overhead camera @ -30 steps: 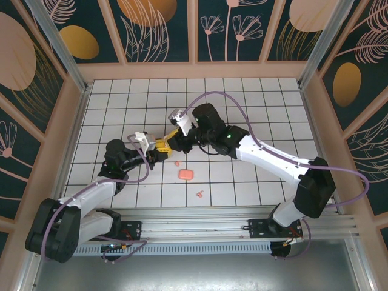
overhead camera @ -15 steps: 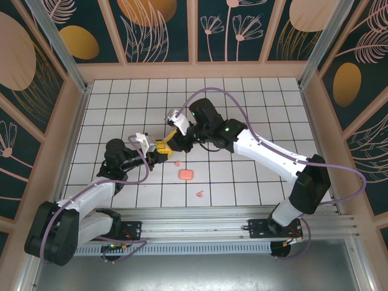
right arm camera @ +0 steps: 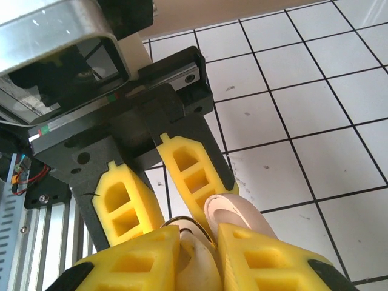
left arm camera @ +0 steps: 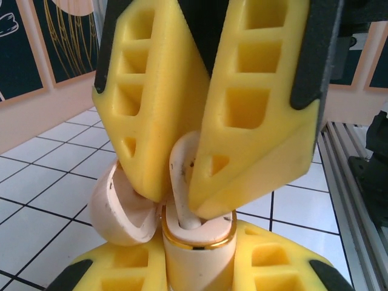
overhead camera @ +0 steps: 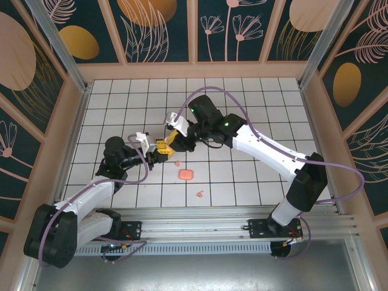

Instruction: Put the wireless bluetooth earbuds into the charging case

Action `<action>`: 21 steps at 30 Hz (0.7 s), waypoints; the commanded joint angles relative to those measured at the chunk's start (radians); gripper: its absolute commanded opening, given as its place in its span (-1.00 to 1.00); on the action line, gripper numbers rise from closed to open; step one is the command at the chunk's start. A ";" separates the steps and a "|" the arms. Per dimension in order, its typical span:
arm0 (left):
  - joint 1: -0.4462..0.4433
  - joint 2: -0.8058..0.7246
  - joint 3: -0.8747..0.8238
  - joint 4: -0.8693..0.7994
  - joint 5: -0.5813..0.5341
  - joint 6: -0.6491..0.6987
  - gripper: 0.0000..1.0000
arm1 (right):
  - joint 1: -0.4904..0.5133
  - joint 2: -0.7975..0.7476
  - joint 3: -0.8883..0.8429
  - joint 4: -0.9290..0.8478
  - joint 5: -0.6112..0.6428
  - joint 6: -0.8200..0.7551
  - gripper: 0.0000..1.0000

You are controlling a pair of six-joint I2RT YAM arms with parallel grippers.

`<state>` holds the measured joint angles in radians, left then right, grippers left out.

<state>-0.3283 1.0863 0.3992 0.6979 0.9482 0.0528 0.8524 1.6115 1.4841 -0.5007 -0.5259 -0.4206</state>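
Note:
A cream charging case with a gold rim stands upright, my left gripper shut on its body and its lid hinged open to the left. From above, my right gripper is shut on a cream earbud whose lower end sits in the case's socket. In the right wrist view the earbud lies between my right gripper's fingers, beside the lid. From above, the left gripper and right gripper meet over the tiles.
A pink case lies on the white tiled floor just near of the grippers. One small pink earbud rests beside it and another lies closer to the front rail. Wooden walls ring the floor.
The right arm's wrist has shifted slightly left and farther back while its fingers stay over the case. The left arm has barely moved.

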 commanded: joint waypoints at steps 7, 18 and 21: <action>-0.021 -0.032 0.052 0.018 0.092 0.062 -0.63 | -0.032 0.075 0.122 -0.103 -0.004 -0.095 -0.50; -0.021 -0.025 0.048 0.004 0.060 0.087 -0.64 | -0.033 0.010 0.104 -0.054 -0.093 -0.028 -0.17; -0.020 -0.023 0.046 -0.007 0.055 0.099 -0.63 | -0.033 -0.007 0.104 -0.039 -0.116 0.002 -0.14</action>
<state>-0.3279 1.0832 0.4141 0.6689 0.9279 0.1070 0.8364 1.6470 1.5723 -0.6098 -0.6189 -0.4519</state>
